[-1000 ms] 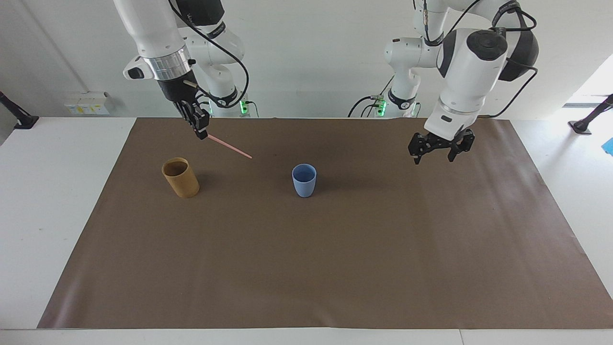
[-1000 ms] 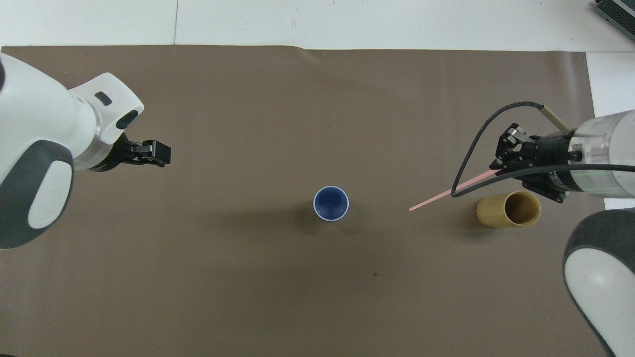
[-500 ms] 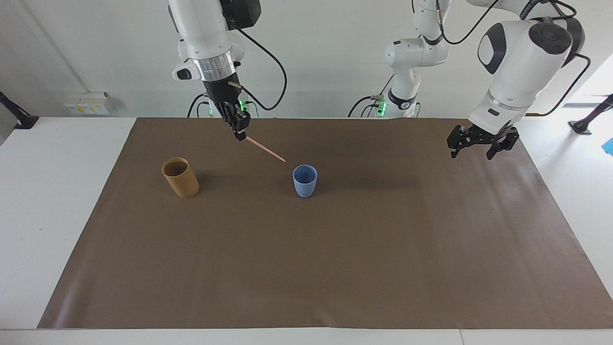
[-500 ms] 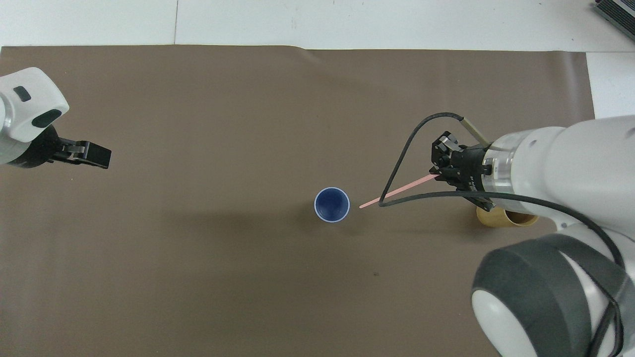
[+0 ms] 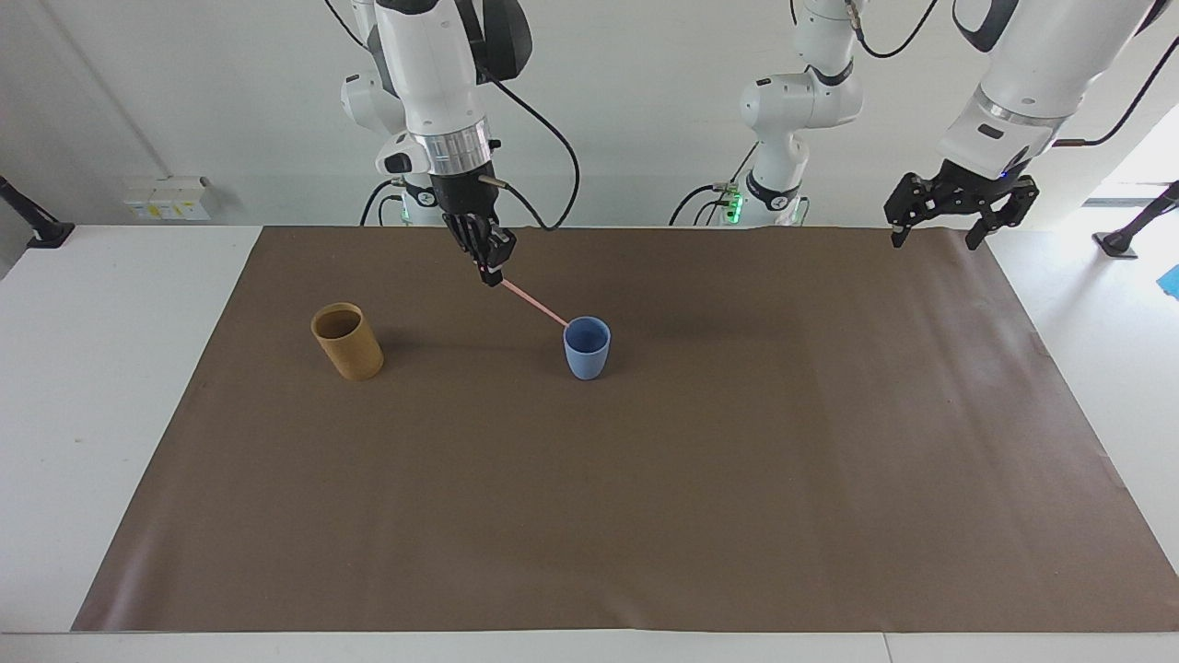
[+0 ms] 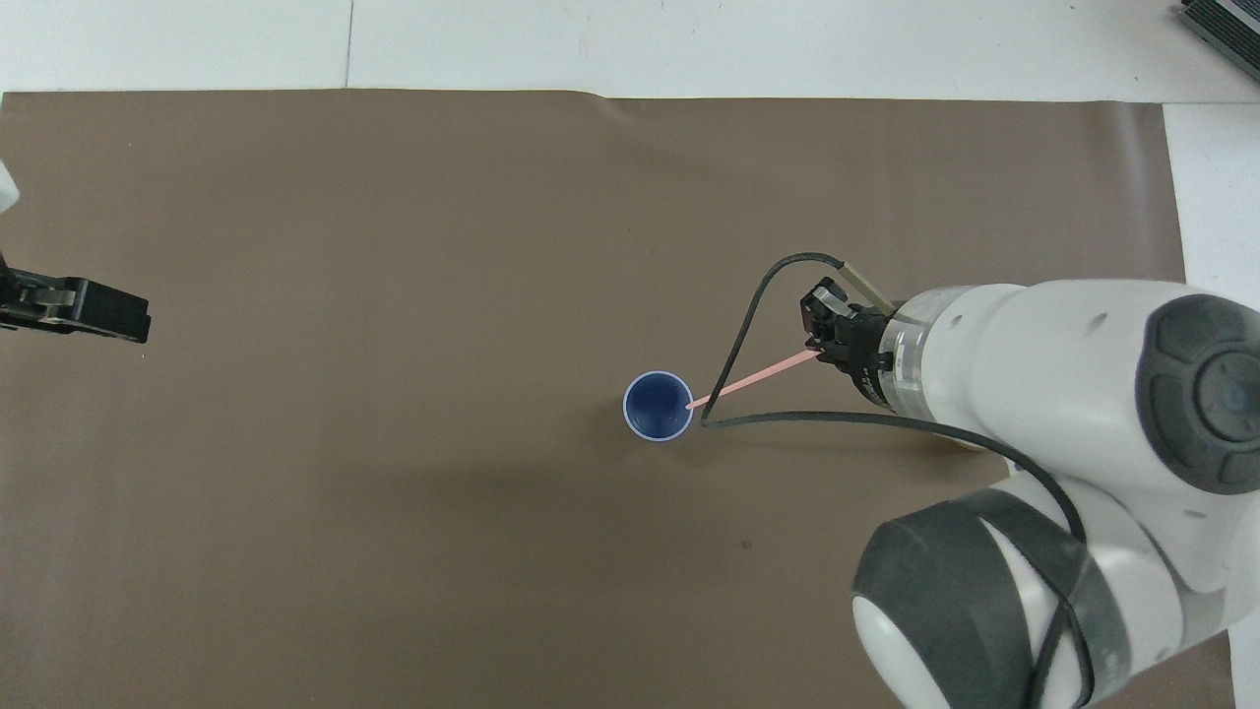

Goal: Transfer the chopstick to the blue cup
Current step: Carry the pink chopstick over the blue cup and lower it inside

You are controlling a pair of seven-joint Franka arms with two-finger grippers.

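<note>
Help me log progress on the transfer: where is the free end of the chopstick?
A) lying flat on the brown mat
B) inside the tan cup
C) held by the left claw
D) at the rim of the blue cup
D: the right claw holds the chopstick slanting down, its tip at the blue cup's rim.

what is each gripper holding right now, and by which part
The right gripper is shut on the chopstick, pinching its upper end; the lower tip is at the blue cup rim. The left gripper holds nothing.
</note>
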